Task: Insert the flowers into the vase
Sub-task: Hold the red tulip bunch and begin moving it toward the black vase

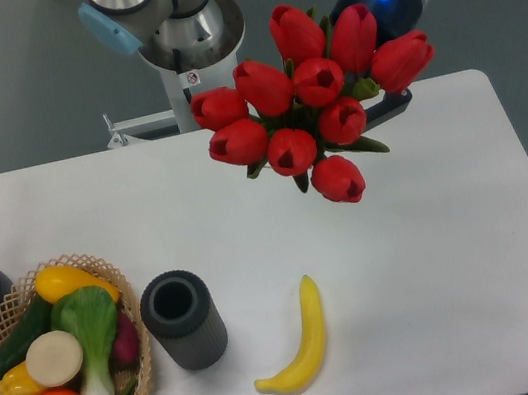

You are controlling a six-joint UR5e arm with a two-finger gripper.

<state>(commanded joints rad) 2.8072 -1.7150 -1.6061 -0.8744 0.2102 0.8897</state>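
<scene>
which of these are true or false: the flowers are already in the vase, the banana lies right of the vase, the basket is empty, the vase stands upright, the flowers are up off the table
1. The flowers are already in the vase. False: they are up near the gripper, far from the vase, whose opening is empty.
2. The banana lies right of the vase. True.
3. The basket is empty. False: it is full of vegetables and fruit.
4. The vase stands upright. True.
5. The flowers are up off the table. True.
</scene>
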